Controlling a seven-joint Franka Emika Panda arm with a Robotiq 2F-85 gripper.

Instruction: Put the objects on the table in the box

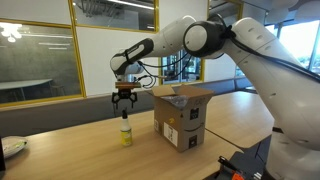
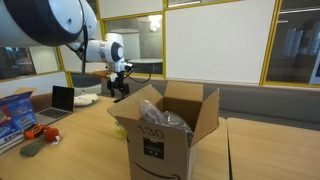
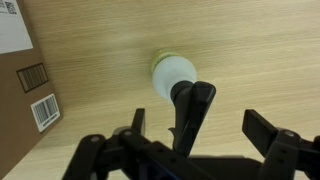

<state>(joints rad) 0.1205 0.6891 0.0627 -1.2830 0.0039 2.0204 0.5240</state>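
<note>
Gripper (image 1: 124, 99) spread wide, over upright yellow-green bottle (image 1: 125, 135) w/ dark cap, beside cardbd box (image 1: 182, 118)

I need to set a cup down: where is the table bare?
Free patches: between the bottle and the plate, and past the box, away from the bottle. Tight: between bottle and box, the gripper hanging over the bottle.

One cardboard box (image 1: 182, 118) stands on the surface (image 1: 70, 135). One bottle (image 1: 125, 133) stands just beside the box. One laptop (image 2: 62, 100), seen in an exterior view, sits well beyond the box.
</note>
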